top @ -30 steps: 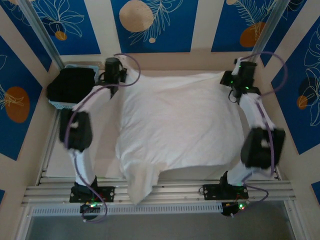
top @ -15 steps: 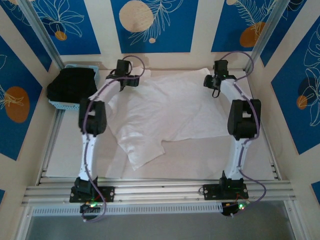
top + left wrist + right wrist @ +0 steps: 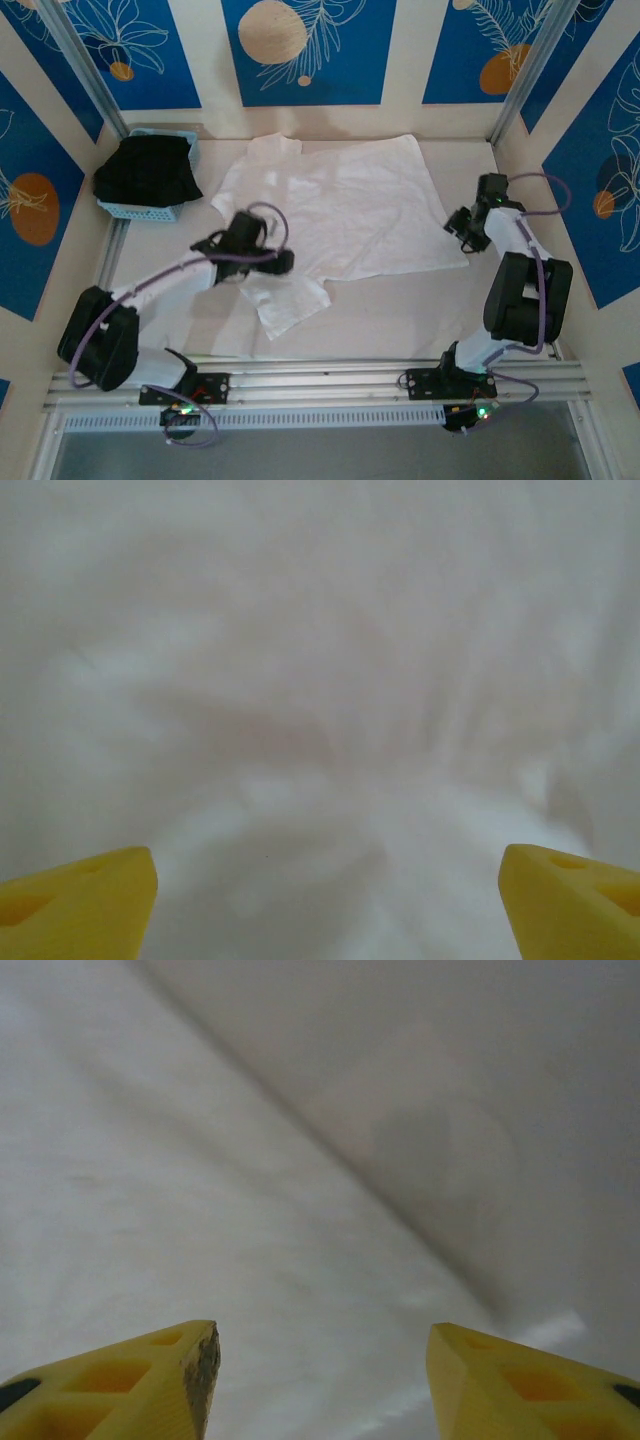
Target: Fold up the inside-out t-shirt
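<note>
Left gripper (image 3: 281,262) we saw spread wide and empty, right gripper (image 3: 459,226) likewise parted, the inside-out t-shirt (image 3: 340,205) flat across the table's (image 3: 420,312) far middle, black garment (image 3: 145,172) in a blue basket (image 3: 133,210) far left.

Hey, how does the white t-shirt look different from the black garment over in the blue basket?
The white t-shirt lies spread out on the table; the black garment is bunched up in the blue basket. The t-shirt covers the table's middle, the black garment sits at its far left edge. Spread out, the t-shirt covers far more area than the black garment. Both are soft cloth.
</note>
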Robot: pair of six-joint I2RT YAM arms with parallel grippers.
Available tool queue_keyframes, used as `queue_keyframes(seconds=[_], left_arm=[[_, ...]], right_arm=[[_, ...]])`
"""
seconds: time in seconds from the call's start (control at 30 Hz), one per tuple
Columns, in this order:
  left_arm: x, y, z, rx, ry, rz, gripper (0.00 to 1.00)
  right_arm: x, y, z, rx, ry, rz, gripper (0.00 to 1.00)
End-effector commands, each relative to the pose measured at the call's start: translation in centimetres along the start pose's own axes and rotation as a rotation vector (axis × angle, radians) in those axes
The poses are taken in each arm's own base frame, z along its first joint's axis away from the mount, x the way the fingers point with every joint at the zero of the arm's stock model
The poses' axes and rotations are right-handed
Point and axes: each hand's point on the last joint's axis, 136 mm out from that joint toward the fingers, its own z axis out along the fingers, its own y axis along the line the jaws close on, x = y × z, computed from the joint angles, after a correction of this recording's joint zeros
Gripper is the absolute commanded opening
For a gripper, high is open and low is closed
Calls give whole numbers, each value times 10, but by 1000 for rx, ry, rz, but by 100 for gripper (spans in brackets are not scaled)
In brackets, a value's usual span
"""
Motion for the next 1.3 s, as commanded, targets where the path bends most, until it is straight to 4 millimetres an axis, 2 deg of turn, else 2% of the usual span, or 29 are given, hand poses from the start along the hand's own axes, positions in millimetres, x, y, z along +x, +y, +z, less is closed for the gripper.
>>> queue_keyframes(seconds=[0.0,0.1,0.2,0.33,0.47,0.6,0.73,0.87,1.07,1.2,1.27], left_arm=[[38,-6,-16,-18,73,-12,87],[65,-7,-19,-36,132,6,88],[82,-8,-21,-47,186,51,88],[105,-13,-16,-18,274,89,88],[125,-25,-7,35,343,120,87],[142,-31,-4,12,416,167,84],[156,-34,-1,-17,452,219,79],[166,-28,6,-57,492,241,65],[175,-19,12,-81,512,246,31],[175,-23,0,-52,501,213,7],[176,-25,-12,-36,505,181,0]], right_arm=[[23,-25,11,93,102,56,56],[28,-38,16,142,105,72,56],[32,-48,23,147,124,96,56],[34,-45,37,101,177,117,50],[30,-41,46,83,187,114,37],[25,-37,46,61,173,118,14],[23,-35,43,45,151,111,6],[21,-33,38,26,133,110,2],[17,-28,23,-15,81,115,0],[17,-31,9,-22,37,121,0],[19,-34,3,-29,21,132,0]])
